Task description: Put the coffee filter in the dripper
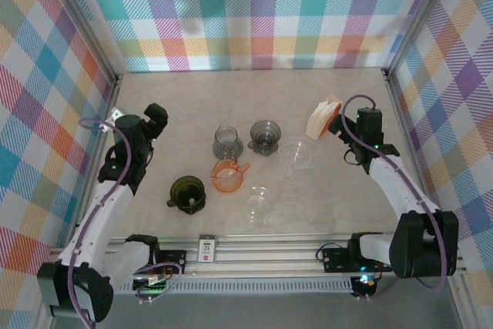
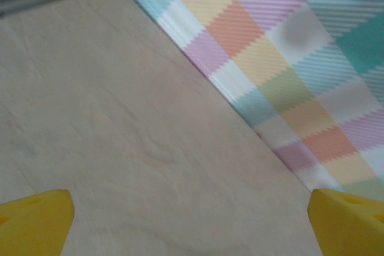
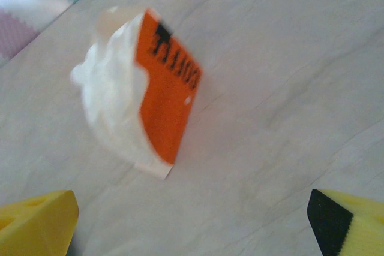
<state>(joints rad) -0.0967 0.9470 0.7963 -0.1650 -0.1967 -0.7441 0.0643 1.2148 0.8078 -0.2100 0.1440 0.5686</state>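
coffee filter pack (image 1: 322,117): fan-shaped stack of white crinkled paper, stiff orange card with black print on one face. stood on edge at far right of pale marbled table (image 1: 185,98), just beside right gripper (image 1: 340,125), orange face toward it. long axis ran diagonally in right wrist view. bare tabletop all round pack. right gripper spread wide, holding nothing. left gripper (image 1: 158,117) also spread wide, empty. clear dripper (image 1: 295,156) nearest pack. orange dripper (image 1: 228,176) and grey dripper (image 1: 265,136) mid-table, well apart from pack.

i see soft white paper filters (image 3: 111,106) in a matt orange card sleeve (image 3: 165,103), on a smooth, matt beige marbled tabletop (image 3: 288,88).
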